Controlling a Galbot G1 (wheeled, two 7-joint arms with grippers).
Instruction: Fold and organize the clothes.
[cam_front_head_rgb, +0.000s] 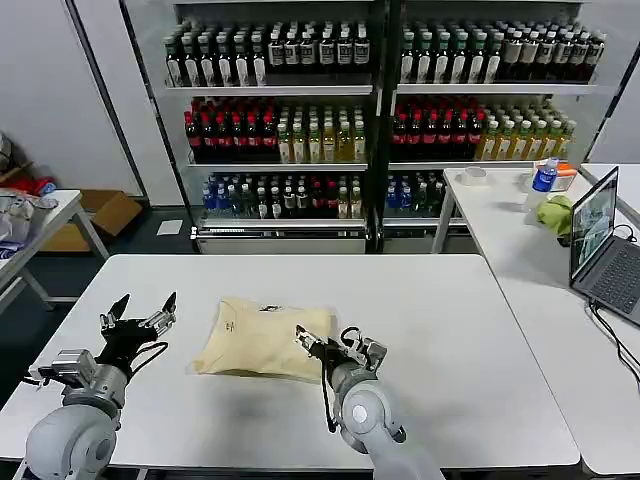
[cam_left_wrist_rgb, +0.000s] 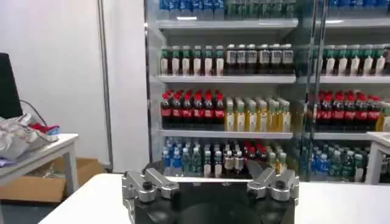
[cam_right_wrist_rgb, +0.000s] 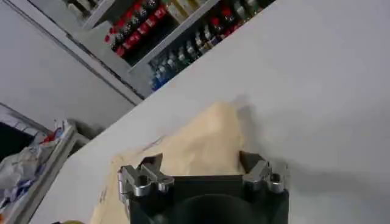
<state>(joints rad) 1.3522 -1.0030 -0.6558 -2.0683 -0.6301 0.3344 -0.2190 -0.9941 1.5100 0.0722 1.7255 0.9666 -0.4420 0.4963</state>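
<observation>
White table (cam_front_head_rgb: 450, 330): T-shirt (cam_front_head_rgb: 262, 338) folded, neck label unreadable; right gripper (cam_front_head_rgb: 318, 349) spread at its edge, left gripper (cam_front_head_rgb: 138, 312) spread, clear.

Left gripper (cam_front_head_rgb: 140, 310) raised, fingers (cam_front_head_rgb: 168, 303) spread, right gripper (cam_front_head_rgb: 312, 343) low, fingers apart

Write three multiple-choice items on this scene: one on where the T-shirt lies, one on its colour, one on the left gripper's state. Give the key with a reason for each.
1. Where does the T-shirt lie?
A. On the white table, between the two grippers
B. On the side table beside the laptop
C. On a shelf

2. What colour is it?
A. Bright green
B. Pale cream-yellow
C. Dark grey

3. How is the left gripper?
A. Shut on the shirt
B. Shut on nothing
C. Open, off the shirt

Key: 1 A, it lies folded between the left gripper and the right gripper. 2 B, the fabric is cream-yellow. 3 C, its fingers are spread, beside the shirt.
</observation>
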